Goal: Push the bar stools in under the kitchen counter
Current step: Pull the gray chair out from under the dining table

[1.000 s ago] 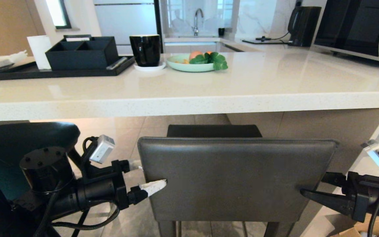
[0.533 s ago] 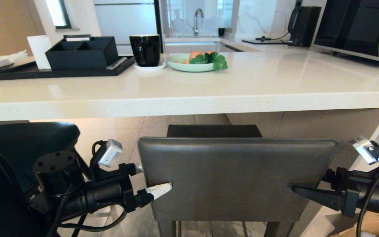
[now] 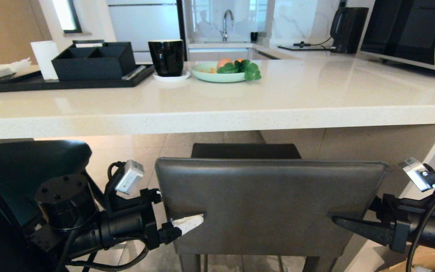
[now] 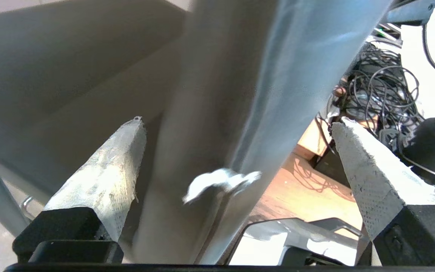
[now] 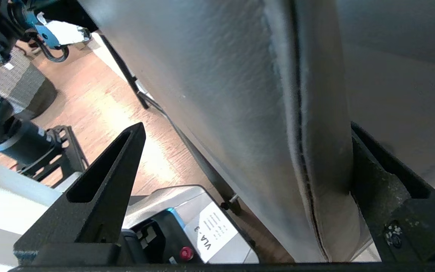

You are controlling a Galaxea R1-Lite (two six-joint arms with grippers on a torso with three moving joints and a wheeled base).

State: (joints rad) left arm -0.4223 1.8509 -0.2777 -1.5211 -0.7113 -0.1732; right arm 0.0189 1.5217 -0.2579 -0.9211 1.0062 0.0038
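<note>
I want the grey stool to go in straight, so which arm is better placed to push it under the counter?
Neither alone. The left gripper straddles the left edge of the grey stool's backrest, the right gripper straddles its right edge, both open. Pushing with both together should keep it square to the counter.

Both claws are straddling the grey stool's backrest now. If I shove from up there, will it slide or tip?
The grey stool probably leans before sliding: the left claw and right claw sit about halfway up its backrest, above the legs. The padded back looks smooth, so open claws may slip. The tiled floor should let it glide.
</note>
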